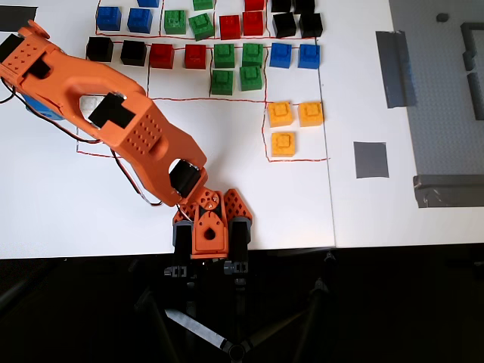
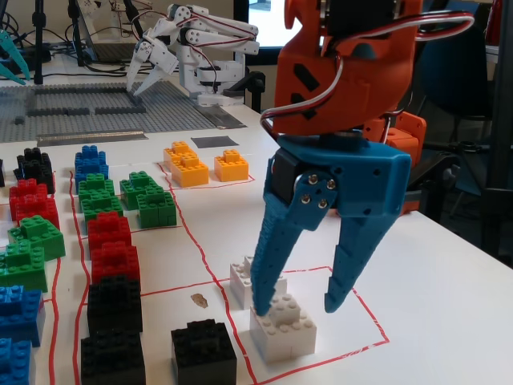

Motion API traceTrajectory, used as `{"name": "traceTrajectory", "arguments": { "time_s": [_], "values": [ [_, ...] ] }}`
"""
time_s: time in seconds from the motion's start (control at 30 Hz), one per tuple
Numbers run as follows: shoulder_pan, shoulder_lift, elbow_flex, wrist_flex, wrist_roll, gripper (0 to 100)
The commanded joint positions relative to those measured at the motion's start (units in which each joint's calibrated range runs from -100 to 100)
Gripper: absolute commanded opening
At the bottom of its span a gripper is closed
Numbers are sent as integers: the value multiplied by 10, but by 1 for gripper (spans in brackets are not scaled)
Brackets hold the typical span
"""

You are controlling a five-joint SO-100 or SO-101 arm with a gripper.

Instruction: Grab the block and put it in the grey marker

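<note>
1. Gripper (image 2: pixel 298 306) spread wide, one finger (image 2: pixel 268 257) at the near block (image 2: pixel 282 327) (contact unclear).
2. Block sits inside the red outline (image 2: pixel 353 293); grey marker (image 1: pixel 370 159) well apart.

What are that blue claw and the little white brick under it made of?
The gripper looks like matte 3D-printed blue plastic: flat faces, visible screws, no metallic shine. The white block appears to be smooth moulded plastic, like a toy building brick, with round studs on top and a slight sheen. Neither can be confirmed by sight alone.

White studded block (image 2: pixel 282 329) upright inside red outline, grey marker (image 1: pixel 370 159) flat square, well apart
</note>
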Motion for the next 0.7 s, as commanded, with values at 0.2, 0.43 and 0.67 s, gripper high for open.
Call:
{"name": "traceTrajectory", "arguments": {
  "time_s": [0.2, 0.43, 0.67],
  "values": [
    [20, -73, -17, 11, 10, 27],
    [32, -61, 15, 7, 15, 27],
    [42, -45, 46, -22, 30, 28]
  ]
}}
